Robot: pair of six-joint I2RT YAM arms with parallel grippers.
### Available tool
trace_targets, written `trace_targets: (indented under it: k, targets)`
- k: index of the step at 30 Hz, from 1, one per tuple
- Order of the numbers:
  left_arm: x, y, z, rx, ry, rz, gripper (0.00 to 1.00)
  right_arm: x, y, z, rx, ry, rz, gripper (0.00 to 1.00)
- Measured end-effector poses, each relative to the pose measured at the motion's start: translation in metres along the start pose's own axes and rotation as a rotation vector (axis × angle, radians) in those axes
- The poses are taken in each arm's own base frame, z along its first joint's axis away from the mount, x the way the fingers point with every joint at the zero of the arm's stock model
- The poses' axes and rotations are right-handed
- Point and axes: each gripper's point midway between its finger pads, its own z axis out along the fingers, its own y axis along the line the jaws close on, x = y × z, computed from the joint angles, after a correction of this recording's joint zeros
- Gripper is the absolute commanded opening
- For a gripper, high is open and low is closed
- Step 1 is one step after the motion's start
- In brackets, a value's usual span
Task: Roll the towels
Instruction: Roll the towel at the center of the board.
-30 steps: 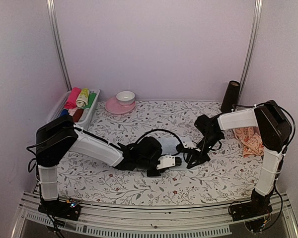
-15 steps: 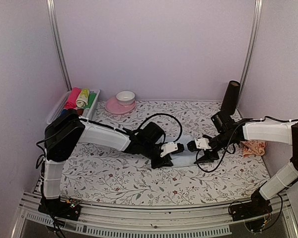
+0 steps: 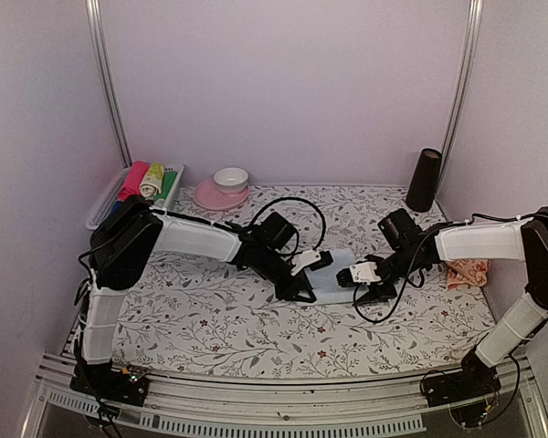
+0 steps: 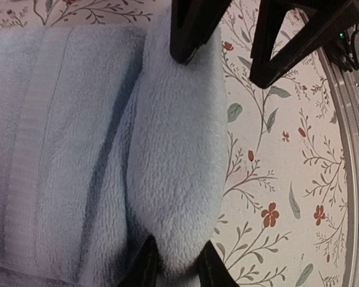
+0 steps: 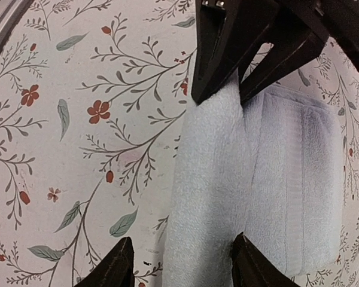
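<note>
The pale blue towel [image 3: 332, 283] lies mid-table on the floral sheet, and its near edge is turned into a thick roll [image 4: 176, 137]. My left gripper [image 4: 176, 263] is shut on one end of that roll [image 5: 209, 179]. My right gripper [image 5: 182, 263] stands open at the other end, one finger on each side of the roll. In the top view the left gripper [image 3: 320, 262] and the right gripper [image 3: 349, 276] face each other across the towel. The peach-orange towel [image 3: 466, 272] lies crumpled at the right edge, behind the right arm.
A white basket [image 3: 100, 205] holding several rolled coloured cloths stands at the back left. Next to it is a pink plate [image 3: 205, 197] with a white bowl [image 3: 230, 178]. A dark cylinder [image 3: 424, 179] stands at the back right. A metal rail [image 3: 283, 401] runs along the near edge.
The right arm has stretched out and its gripper has opened around the roll's end. The left gripper has shifted slightly back, still gripping the blue towel.
</note>
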Motion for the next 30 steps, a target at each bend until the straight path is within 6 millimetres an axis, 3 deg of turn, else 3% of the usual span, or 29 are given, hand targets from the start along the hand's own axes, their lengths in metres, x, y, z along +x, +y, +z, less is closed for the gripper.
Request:
trace_targets:
  k: [8, 13, 20, 25, 30]
  targets:
    - [0.0, 0.0, 0.0, 0.045, -0.002, -0.033, 0.24, 0.013, -0.002, 0.018, 0.007, 0.072, 0.005, 0.41]
    - [0.001, -0.001, -0.001, 0.061, -0.003, -0.04, 0.37, 0.023, -0.006, 0.029, 0.014, 0.107, 0.029, 0.31]
    - [0.002, 0.001, -0.006, 0.047, -0.003, -0.039, 0.63, 0.023, -0.014, 0.032, 0.016, 0.118, 0.058, 0.18]
    - [0.007, -0.002, -0.032, -0.048, -0.012, -0.017, 0.74, 0.019, -0.013, 0.032, -0.034, 0.11, 0.079, 0.15]
    - [-0.01, -0.011, -0.063, -0.158, -0.09, 0.086, 0.78, 0.013, -0.006, 0.034, -0.124, 0.093, 0.108, 0.14]
